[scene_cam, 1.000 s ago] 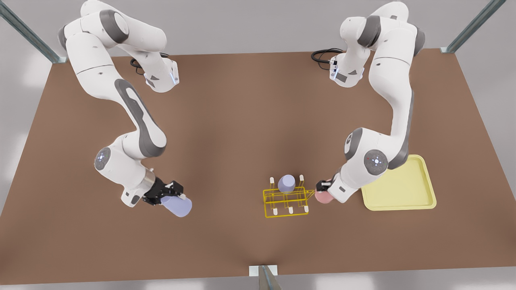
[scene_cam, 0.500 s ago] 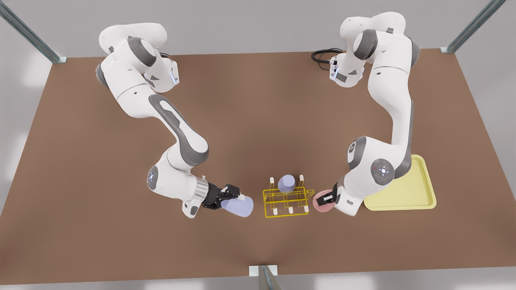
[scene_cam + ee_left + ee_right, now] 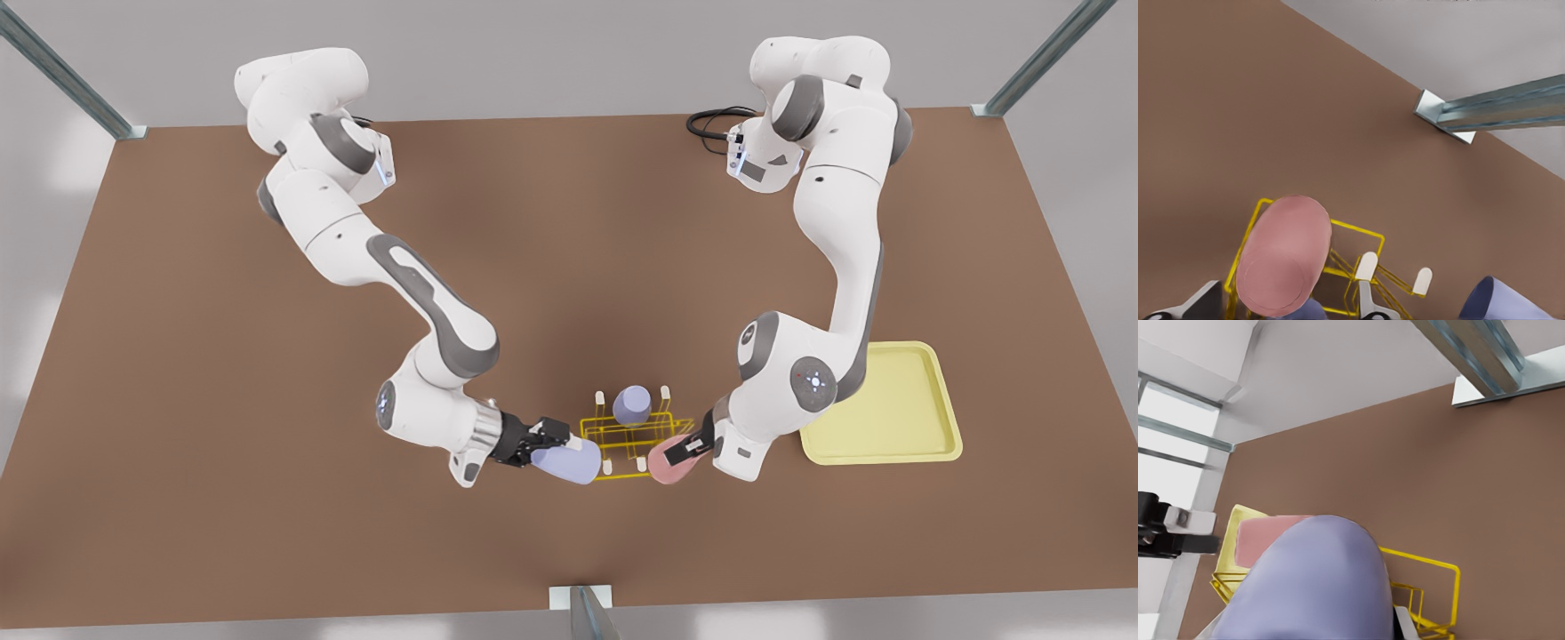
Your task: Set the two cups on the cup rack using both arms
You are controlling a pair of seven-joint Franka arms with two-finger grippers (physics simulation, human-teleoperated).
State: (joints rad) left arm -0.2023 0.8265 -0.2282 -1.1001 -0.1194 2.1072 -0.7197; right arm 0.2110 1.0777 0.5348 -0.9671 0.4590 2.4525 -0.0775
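Left gripper [image 3: 683, 451] fingers pinching salmon-pink cup [image 3: 665, 463], held tilted over cup rack [image 3: 628, 437] corner nearest tray [image 3: 944, 391].

Right gripper [image 3: 542, 444] fingers clamped on lavender cup [image 3: 567, 464], tipped sideways at rack's opposite end.

Rack sits near desk [image 3: 178, 427] front edge, centre.

Progress: both carried cups at rack, neither seated on peg. Second lavender cup [image 3: 631, 404] already inverted on rear peg. Left: lower, release.

Cups smooth, matte, tapered, handleless. Rack thin yellow wire, white-tipped pegs [image 3: 1367, 266]. Tray pale, flat, rimmed.
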